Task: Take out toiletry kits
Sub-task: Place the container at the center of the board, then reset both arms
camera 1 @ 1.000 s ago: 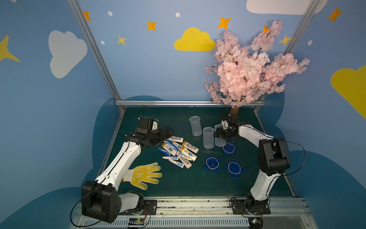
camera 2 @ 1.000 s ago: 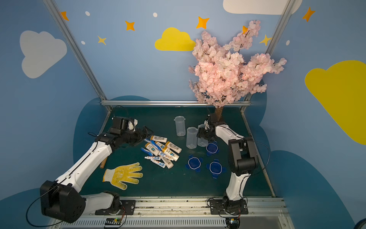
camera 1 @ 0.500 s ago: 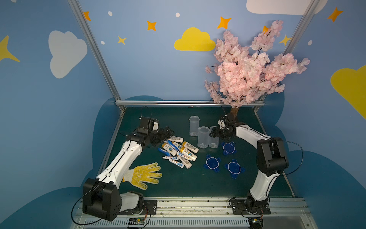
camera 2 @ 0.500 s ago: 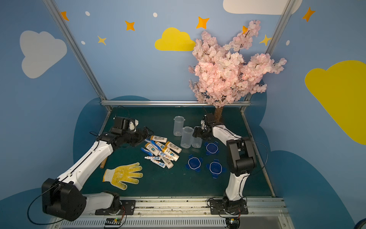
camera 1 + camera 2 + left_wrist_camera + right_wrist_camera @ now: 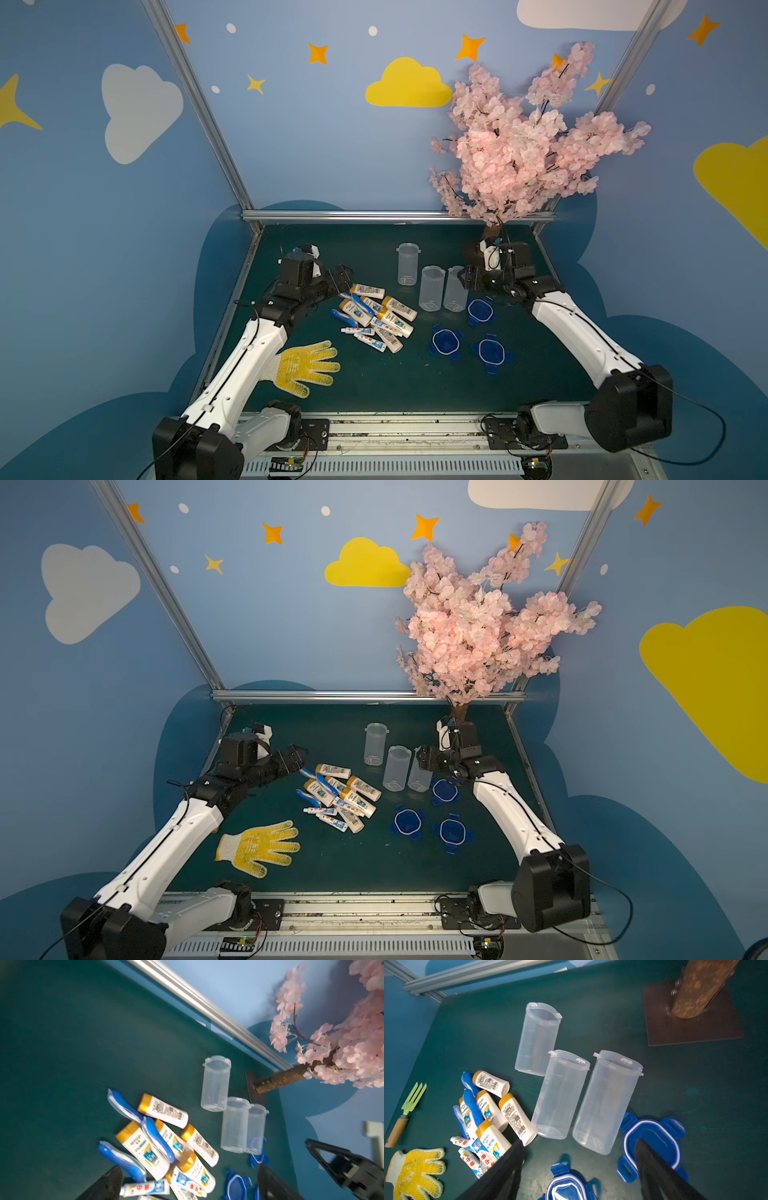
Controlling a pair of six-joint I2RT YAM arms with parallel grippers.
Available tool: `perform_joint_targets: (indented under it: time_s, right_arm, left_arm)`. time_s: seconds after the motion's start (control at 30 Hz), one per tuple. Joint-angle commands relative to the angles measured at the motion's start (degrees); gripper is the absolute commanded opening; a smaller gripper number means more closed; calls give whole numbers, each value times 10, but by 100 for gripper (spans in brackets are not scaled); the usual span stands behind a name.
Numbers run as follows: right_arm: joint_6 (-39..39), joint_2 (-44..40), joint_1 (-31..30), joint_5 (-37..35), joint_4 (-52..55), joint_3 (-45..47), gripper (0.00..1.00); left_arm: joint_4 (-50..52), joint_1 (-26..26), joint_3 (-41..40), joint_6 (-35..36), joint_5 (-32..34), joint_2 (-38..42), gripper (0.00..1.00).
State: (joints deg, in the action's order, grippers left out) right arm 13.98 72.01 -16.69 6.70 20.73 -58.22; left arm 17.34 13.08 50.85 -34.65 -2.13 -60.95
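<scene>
Your left gripper [image 5: 344, 277], spread and empty, hangs beside the heaped toiletry kits [image 5: 374, 318]. Your right gripper [image 5: 464, 280], likewise spread and empty, hangs near the clear jars [image 5: 432, 289] lying on their sides.

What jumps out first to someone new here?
The pink blossom tree at the back right corner of the table dominates. Next, the heap of toiletry kits lying loose mid-table, left of three empty clear jars lying on their sides, with a yellow glove nearer the front left.
</scene>
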Motion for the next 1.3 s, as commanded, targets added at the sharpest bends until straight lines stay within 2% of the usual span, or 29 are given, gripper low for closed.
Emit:
perform_joint_targets:
  time_s: [0.0, 0.1, 0.2, 0.23, 0.27, 0.33, 0.37, 0.43, 0.47, 0.57, 0.67, 0.83, 0.9, 0.97, 1.07, 1.17, 1.27]
  right_arm:
    - [-12, -50, -2, -36, -78, 71, 83]
    - [-34, -97, -1, -43, -138, 126, 83]
    - [7, -150, -1, -130, -128, 152, 83]
    - [2, -165, -1, -170, -137, 167, 83]
    - [-17, -174, 0, -197, -165, 187, 83]
    - [-91, -181, 4, -196, -246, 241, 83]
    - [-117, -178, 5, -195, -283, 262, 83]
    - [-131, -156, 8, -208, -315, 282, 83]
    - [-128, -141, 11, -212, -302, 277, 83]
    - [-104, -92, 19, -219, -247, 253, 83]
    - [-104, -53, 26, -225, -263, 259, 83]
    - [-93, 22, 43, -243, -320, 270, 83]
    - [-97, 50, 51, -240, -342, 267, 83]
    - [-119, 67, 61, -205, -323, 242, 83]
    - [-139, 88, 80, -156, -359, 234, 83]
    - [-153, 107, 100, -141, -364, 220, 83]
    - [-136, 126, 128, -148, -437, 245, 83]
  left_arm:
    - [-137, 1, -74, 51, 111, 36, 100]
    - [-208, 1, -133, 78, 157, 64, 100]
    - [-220, 1, -158, 100, 264, 63, 100]
    - [-236, 0, -166, 136, 280, 56, 100]
    - [-268, 0, -180, 179, 284, 47, 100]
    - [-310, -1, -198, 238, 289, 24, 100]
    - [-310, -2, -202, 239, 305, 11, 100]
    - [-274, -6, -200, 188, 363, -8, 100]
    - [-268, -16, -205, 175, 361, -14, 100]
    - [-354, -68, -251, 197, 245, -30, 100]
    - [-363, -105, -241, 200, 207, -54, 100]
    - [-403, -125, -233, 246, 219, -140, 100]
    - [-458, -130, -247, 253, 213, -178, 100]
    - [-445, -130, -232, 258, 192, -185, 100]
    - [-460, -132, -227, 261, 186, -198, 100]
    - [-478, -139, -223, 273, 181, -212, 100]
    - [-614, -145, -268, 290, 169, -247, 100]
